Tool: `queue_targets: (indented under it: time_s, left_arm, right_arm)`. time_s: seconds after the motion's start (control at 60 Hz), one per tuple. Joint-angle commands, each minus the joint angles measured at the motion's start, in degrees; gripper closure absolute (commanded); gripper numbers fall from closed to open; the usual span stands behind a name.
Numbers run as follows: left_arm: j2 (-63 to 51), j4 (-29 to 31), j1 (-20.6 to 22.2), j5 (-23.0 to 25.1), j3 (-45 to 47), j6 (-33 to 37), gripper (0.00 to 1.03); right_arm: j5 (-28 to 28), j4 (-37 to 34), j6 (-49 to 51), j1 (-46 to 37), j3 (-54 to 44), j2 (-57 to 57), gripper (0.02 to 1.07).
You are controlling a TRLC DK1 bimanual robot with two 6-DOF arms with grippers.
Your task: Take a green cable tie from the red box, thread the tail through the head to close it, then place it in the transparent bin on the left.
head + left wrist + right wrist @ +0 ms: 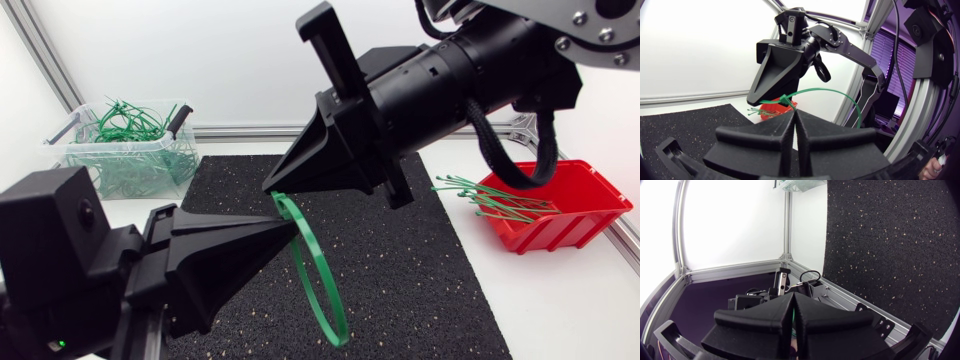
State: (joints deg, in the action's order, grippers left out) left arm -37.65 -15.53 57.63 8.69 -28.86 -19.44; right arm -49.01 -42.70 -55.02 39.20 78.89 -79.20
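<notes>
A green cable tie (320, 280) bent into a loop hangs above the black mat between both grippers. My left gripper (296, 234) comes in from the lower left and is shut on the loop's upper part. My right gripper (270, 190) reaches past the middle from the upper right and is shut on the tie's end. In the left wrist view the tie (840, 93) arcs away from my left gripper (794, 113) to the right gripper's tip (784, 98). In the right wrist view my right gripper (792, 296) has its fingers pressed together. The red box (565, 205) holds several green ties (490, 195).
The transparent bin (130, 160) at the back left holds several closed green ties. A black speckled mat (430, 270) covers the table's middle. The red box (775, 107) shows beyond the right gripper in the left wrist view.
</notes>
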Motion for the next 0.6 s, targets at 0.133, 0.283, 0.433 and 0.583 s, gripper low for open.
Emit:
queue_targets:
  time_s: [0.133, 0.283, 0.433, 0.583]
  left_arm:
    - [1.26, -1.43, 1.7, 3.09, 0.3, 0.63, 1.0]
    - [1.35, -1.35, 1.44, 3.09, 0.39, 0.63, 1.0]
    - [1.79, 1.2, -0.5, 3.26, -0.05, 0.63, 1.0]
    - [1.88, 7.71, -5.59, 5.11, -2.25, 0.81, 1.0]
  right_arm:
    - [2.26, 3.41, -0.26, -1.32, -1.9, -3.07, 1.02]
    - [2.43, 3.23, -0.26, -0.88, -2.25, -2.36, 1.02]
    - [1.99, -0.54, 2.38, 0.26, -2.16, 0.8, 1.01]
    - [1.38, -9.77, 10.82, -1.14, -1.02, 1.06, 0.59]
